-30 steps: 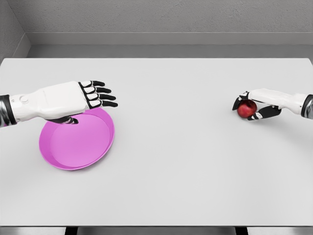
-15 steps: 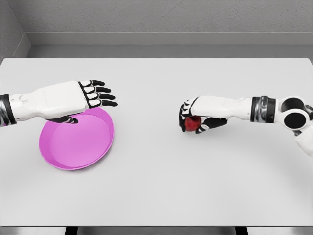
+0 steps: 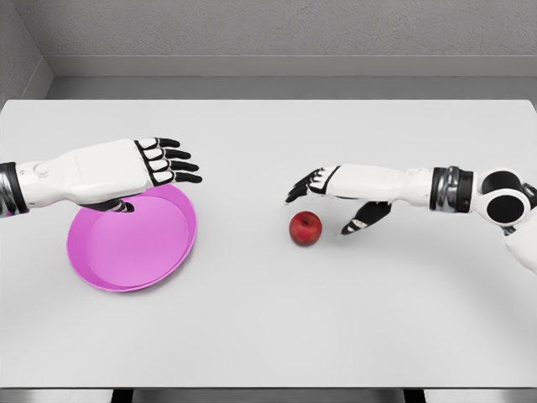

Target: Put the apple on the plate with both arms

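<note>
A red apple (image 3: 306, 227) rests on the white table near the middle, free of any hand. My right hand (image 3: 329, 201) hovers just above and behind it with fingers spread, open and holding nothing. A pink plate (image 3: 126, 252) lies at the left of the table. Over the plate's far rim my left hand (image 3: 168, 164) is held flat, fingers extended toward the right, open and empty.
The white table (image 3: 268, 319) spans the whole view, with its front edge at the bottom. A grey wall runs behind the far edge. Nothing else stands on the table.
My right hand carried the apple leftward from the table's right side to the middle, then let it go and opened above it. The left hand has stayed still.
</note>
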{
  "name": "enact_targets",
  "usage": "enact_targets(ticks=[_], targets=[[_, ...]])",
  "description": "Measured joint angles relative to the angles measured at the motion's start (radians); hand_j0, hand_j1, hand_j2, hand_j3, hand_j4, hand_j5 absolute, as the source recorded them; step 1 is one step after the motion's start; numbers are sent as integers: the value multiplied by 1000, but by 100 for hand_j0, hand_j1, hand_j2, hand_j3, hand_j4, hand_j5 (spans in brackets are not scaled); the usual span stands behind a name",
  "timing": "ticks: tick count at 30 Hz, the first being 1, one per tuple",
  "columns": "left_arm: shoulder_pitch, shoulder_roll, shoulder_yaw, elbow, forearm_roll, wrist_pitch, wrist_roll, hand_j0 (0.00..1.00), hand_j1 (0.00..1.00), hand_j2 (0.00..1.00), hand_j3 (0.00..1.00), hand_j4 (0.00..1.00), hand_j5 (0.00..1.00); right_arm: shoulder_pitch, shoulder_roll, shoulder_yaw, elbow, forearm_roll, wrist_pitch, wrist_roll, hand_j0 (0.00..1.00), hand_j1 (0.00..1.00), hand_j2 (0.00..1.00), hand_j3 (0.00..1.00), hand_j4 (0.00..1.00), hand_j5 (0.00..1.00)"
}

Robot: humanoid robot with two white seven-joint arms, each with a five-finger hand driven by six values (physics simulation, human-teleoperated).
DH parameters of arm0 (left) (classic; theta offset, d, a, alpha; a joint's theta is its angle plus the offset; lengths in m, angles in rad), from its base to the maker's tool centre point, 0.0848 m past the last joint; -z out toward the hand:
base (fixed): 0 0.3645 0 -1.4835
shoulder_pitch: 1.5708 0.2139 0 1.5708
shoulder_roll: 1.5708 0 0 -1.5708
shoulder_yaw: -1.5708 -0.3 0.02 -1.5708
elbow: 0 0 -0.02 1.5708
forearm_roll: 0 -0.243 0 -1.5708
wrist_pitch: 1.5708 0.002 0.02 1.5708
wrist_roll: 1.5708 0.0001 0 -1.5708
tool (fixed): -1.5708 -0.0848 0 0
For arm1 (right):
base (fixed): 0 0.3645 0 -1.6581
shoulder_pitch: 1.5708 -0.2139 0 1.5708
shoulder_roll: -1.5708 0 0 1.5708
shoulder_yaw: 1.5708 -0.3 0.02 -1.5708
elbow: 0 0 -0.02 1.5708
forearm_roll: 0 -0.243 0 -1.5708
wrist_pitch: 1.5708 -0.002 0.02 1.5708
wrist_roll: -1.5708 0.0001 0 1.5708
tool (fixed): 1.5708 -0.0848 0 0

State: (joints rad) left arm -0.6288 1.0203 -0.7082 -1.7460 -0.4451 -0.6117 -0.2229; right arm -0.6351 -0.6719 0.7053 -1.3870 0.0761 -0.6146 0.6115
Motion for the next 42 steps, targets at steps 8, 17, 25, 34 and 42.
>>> enact_targets(ticks=[8, 17, 25, 34, 42], targets=[[-175, -297, -113, 84, -7, 0, -163, 100, 100, 100, 100, 100, 100, 163, -53, -471, 33, -24, 1, 0, 100, 100, 100, 100, 100, 100], [-258, -560, -187, 213, -13, -1, -301, 100, 100, 100, 100, 100, 100, 155, -55, -549, 26, -24, 1, 0, 100, 100, 100, 100, 100, 100], [-262, -615, -257, 251, -16, -2, -322, 100, 100, 100, 100, 100, 100, 127, -53, -549, 20, -23, 1, 0, 100, 100, 100, 100, 100, 100], [-269, -615, -292, 274, -47, -2, -322, 99, 99, 99, 99, 99, 99, 134, -54, -546, 1, -22, 1, 0, 100, 100, 100, 100, 100, 100], [-273, -650, -301, 352, -80, -2, -321, 97, 97, 97, 97, 97, 97, 134, -62, -550, -8, -23, 1, 0, 100, 100, 100, 100, 100, 100]])
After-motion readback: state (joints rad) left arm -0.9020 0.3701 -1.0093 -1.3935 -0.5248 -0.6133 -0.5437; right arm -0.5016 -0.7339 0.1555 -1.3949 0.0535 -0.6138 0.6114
